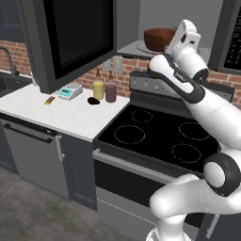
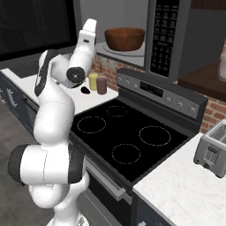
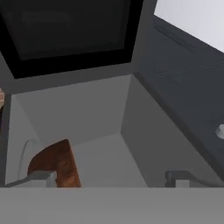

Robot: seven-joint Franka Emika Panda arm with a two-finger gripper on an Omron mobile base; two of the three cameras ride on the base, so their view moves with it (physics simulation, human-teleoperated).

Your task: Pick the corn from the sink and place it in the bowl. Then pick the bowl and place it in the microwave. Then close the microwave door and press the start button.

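Hanging over the black stovetop (image 2: 126,132), the microwave (image 2: 145,42) has its wide microwave door (image 1: 77,40) swung out to the left over the pale counter (image 1: 56,113), and the white arm reaches up toward the opening beside that door. Inside, the bowl (image 2: 125,38) sits on the glass turntable (image 2: 132,50), and the gripper (image 3: 111,179) sits just before it, fingers spread wide and holding nothing. Smaller things stand on the counter: a toaster (image 2: 212,150) at the right, a small scale (image 1: 70,91), a yellow cup (image 1: 98,89) beside a brown cup (image 1: 110,92), a dark oval item (image 1: 93,100) and an orange-brown stick (image 1: 49,100).
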